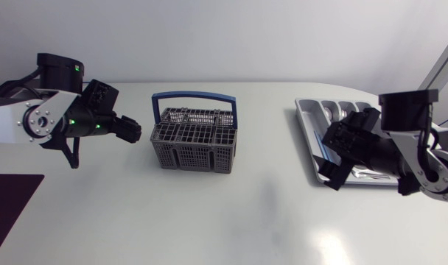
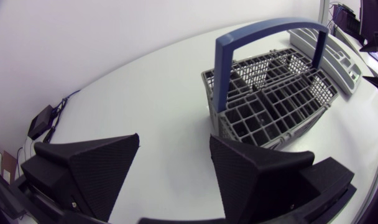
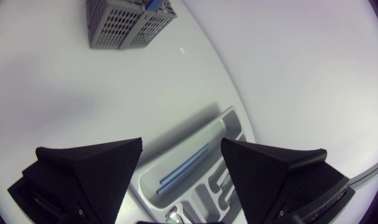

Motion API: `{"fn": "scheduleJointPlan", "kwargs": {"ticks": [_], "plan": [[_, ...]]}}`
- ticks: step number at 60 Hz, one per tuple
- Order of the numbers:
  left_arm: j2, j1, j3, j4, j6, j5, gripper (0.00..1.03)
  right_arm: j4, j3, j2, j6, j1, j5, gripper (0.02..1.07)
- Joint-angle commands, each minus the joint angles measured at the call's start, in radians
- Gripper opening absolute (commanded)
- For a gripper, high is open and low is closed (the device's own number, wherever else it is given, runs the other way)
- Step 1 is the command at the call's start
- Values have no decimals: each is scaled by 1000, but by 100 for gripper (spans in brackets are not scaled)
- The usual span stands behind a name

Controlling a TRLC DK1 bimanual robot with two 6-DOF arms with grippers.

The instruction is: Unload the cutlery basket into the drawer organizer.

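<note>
The basket (image 1: 193, 138) stands upright about the middle of the counter (image 1: 246, 213). It is a grey mesh box split into compartments, with a blue handle (image 1: 194, 96) arching over it from side to side. From the left wrist view the compartments (image 2: 270, 99) nearest the handle look dark and open at the top; I cannot tell whether anything stands in them.

The left gripper (image 1: 132, 131) hangs just beside the basket, on the side where the left arm comes in. It points at the basket's end wall and is apart from it. It is released: its two fingers (image 2: 89, 168) stand wide apart with only bare counter between them, and the basket lies ahead of them.

The organizer (image 1: 312, 110) lies well apart from the basket, on its other side, at the counter's far right. It is a pale grey tray with several long compartments. In one long compartment two slim blue pieces lie lengthwise.

The right gripper (image 1: 333, 175) is over the organizer's basket-side half. It too is released, its fingers (image 3: 96, 168) spread with nothing between them. The organizer's wall (image 3: 226, 115) and the blue pieces show below the gap, and the basket (image 3: 124, 22) is far ahead of it.
</note>
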State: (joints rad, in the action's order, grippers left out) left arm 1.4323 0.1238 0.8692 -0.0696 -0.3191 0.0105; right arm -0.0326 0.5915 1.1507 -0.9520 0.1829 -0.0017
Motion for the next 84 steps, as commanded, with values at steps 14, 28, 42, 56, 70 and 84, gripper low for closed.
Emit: {"fn": "scheduleJointPlan", "kwargs": {"ticks": [14,28,42,56,70,84], "plan": [[244,-24,36,129,-34,8,99,-27,223,290,355,216,37,94],[343,-6,122,143,-25,8,99,-24,410,558,493,262,23,94],[366,42,137,149,-32,9,99,-27,487,661,542,263,-27,94],[318,106,102,148,-25,32,99,-35,490,643,545,254,-50,94],[274,163,83,142,-17,31,99,-44,467,612,544,248,-60,94],[223,152,44,120,-12,32,99,-53,455,587,542,248,-60,94]]}}
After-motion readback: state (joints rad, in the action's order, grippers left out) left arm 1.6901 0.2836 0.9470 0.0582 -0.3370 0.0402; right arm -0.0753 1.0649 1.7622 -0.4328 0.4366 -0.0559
